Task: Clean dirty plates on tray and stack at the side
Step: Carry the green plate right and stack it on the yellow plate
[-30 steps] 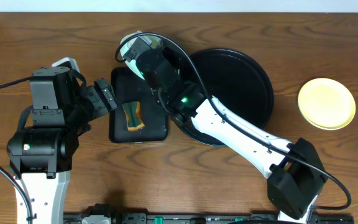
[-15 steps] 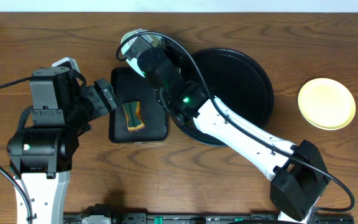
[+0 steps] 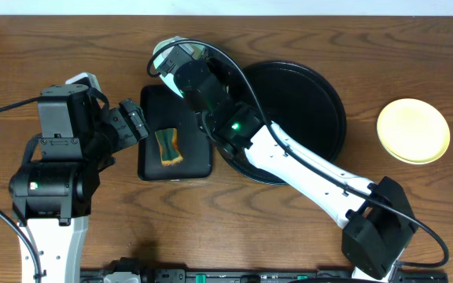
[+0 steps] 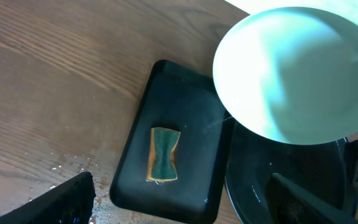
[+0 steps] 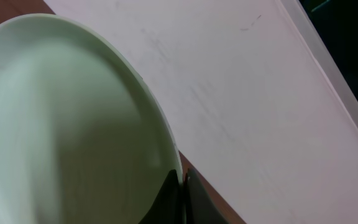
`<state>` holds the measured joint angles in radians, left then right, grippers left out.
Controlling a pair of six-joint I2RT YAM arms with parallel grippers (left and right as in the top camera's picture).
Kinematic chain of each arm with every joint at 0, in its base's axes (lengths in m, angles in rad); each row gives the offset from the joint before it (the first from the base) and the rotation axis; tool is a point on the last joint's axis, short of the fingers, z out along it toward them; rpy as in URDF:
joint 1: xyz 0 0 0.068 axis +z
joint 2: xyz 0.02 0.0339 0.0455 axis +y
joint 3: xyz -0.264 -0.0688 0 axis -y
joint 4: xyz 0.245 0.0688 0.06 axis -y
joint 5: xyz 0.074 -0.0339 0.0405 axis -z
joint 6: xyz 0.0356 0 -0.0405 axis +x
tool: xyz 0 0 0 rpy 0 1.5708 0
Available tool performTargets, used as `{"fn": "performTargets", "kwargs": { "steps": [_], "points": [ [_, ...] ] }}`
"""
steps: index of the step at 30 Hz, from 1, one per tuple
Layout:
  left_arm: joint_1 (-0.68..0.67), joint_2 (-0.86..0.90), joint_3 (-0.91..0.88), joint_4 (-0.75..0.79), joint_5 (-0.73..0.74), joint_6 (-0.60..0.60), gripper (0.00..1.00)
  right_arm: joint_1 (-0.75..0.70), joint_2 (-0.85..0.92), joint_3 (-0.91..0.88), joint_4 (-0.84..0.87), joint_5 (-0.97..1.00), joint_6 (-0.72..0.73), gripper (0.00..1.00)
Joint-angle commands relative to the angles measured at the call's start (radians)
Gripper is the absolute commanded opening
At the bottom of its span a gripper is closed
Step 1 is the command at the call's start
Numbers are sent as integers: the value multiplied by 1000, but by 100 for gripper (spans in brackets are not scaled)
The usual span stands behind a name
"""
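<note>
The plate I carry looks smooth, glossy, glazed. I see the table as grained brown wood, satin. The round tray is glossy black; the rectangular tray smooth black; the sponge matt.

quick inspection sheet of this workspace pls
surface: wooden table, water droplets beside the rectangular tray
job's things: round black tray, no plate visible on it; pale yellow plate on the table at the right; light plate held up
clutter: rectangular tray holding a sponge
grippers: right gripper shut on the light plate's rim; left gripper open, empty
cables: black cables along both arms
surroundings: white surface beyond the table
</note>
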<state>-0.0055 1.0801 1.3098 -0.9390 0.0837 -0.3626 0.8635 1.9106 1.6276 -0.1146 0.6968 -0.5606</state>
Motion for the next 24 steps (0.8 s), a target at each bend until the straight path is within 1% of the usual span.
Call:
{"fn": "performTargets", "kwargs": {
  "steps": [1,2,3,4,5,6,7,8,9,10,11,12,13,14,15,16,17,18,22,24],
  "points": [
    [5,4,18,-3,6,6,88,20,-35,14,-44,-24,39,1],
    [5,4,18,-3,6,6,88,21,-35,14,-58,-28,27,1],
    [5,4,18,-3,6,6,88,10,-31,14,-48,21,19,1],
    [5,4,18,-3,6,6,88,-1,-31,14,-44,39,62,1],
    [5,4,18,-3,6,6,88,-10,-31,14,-58,22,126,1],
    [5,4,18,-3,6,6,88,-13,-32,14,-89,-24,144,1],
    [5,4,18,-3,6,6,88,-13,-33,14,-126,-66,105,1],
    [5,4,18,-3,6,6,88,-12,-33,14,-137,-43,68,1],
    [5,4,18,-3,6,6,88,-14,-31,14,-128,18,79,1],
    [5,4,18,-3,6,6,88,-25,-30,14,-111,81,143,1],
    [5,4,18,-3,6,6,89,-34,-32,14,-114,69,212,1],
    [5,4,18,-3,6,6,88,-39,-37,14,-138,6,235,1],
    [5,4,18,-3,6,6,88,-39,-41,14,-183,-105,211,1],
    [5,4,18,-3,6,6,88,-39,-41,14,-214,-134,197,1],
    [5,4,18,-3,6,6,88,-39,-41,14,-219,-97,232,1],
    [5,4,18,-3,6,6,88,-42,-41,14,-222,-59,277,1],
    [5,4,18,-3,6,6,88,-54,-41,14,-235,-13,371,1],
    [5,4,18,-3,6,6,89,-76,-51,14,-271,-23,484,1],
    [5,4,18,-3,6,6,89,-193,-91,14,-383,-240,727,1],
    [5,4,18,-3,6,6,88,-290,-118,14,-439,-387,853,1]
  ]
}}
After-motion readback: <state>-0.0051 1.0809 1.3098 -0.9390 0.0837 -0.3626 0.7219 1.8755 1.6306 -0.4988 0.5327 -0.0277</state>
